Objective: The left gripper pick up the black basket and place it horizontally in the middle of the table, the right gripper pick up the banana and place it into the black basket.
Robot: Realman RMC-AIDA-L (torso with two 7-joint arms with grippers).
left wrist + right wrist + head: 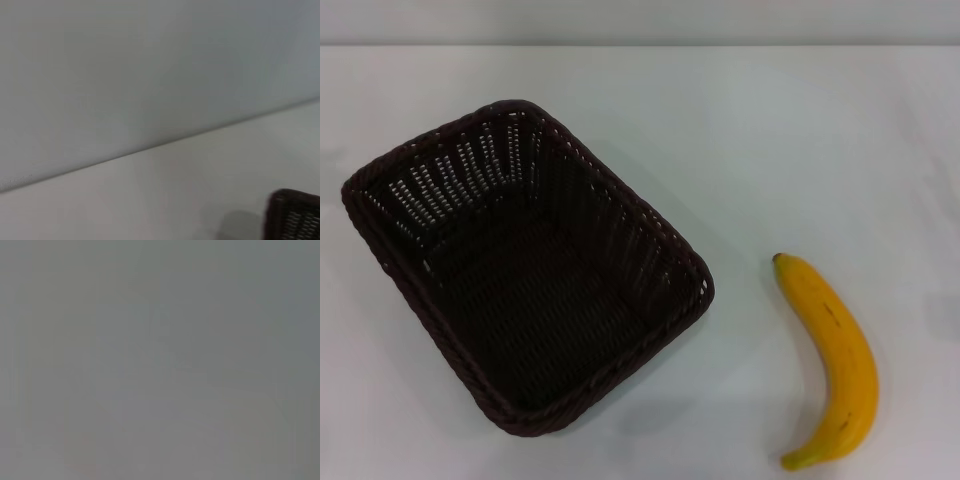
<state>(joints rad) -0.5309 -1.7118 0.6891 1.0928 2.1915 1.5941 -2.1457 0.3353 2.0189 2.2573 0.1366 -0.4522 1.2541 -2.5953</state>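
The black basket (525, 265) sits on the white table (800, 150), left of the middle, turned at a slant, open side up and empty. A corner of the black basket (292, 215) shows in the left wrist view. The banana (832, 360) lies on the table at the right front, apart from the basket, its stem end towards the front. Neither gripper shows in any view. The right wrist view shows only a plain grey surface.
The table's far edge (640, 44) meets a pale wall at the back. Bare tabletop lies between the basket and the banana.
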